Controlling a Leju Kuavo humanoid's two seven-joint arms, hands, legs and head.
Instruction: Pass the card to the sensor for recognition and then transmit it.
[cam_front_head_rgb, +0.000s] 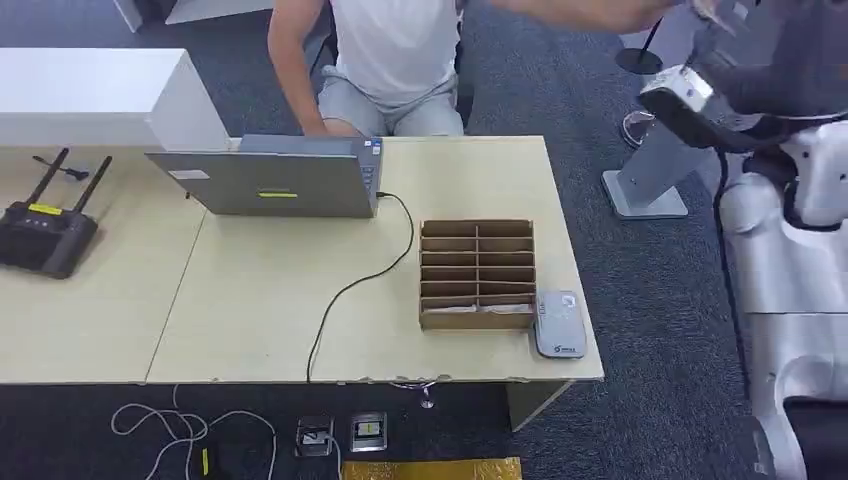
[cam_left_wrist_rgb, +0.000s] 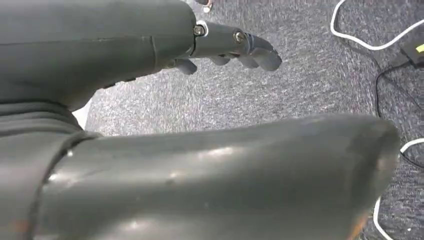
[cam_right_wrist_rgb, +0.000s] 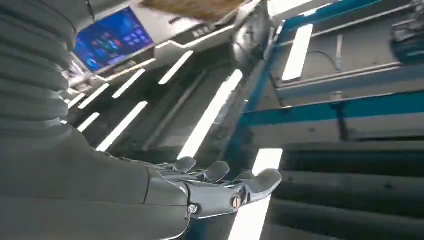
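The left hand (cam_left_wrist_rgb: 235, 47) is seen over grey carpet (cam_left_wrist_rgb: 280, 95), fingers slightly curled and apart, nothing held. Well away from both hands, a cardboard card box (cam_front_head_rgb: 476, 274) sits on the tabletop (cam_front_head_rgb: 260, 300), the sensor (cam_front_head_rgb: 559, 324) touching it. The right hand (cam_right_wrist_rgb: 220, 187) is raised, fingers spread, empty.

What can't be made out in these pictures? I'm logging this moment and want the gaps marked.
- Card: none can be told apart in the cardboard organizer; its slots are too small in the head view.
- Sensor: markings too small to read.
- Person: cut off by the top edge.
- Right hand: seen edge-on against ceiling lights, its palm hidden.
- Left hand: mostly hidden behind its grey thumb; fingers over carpet.
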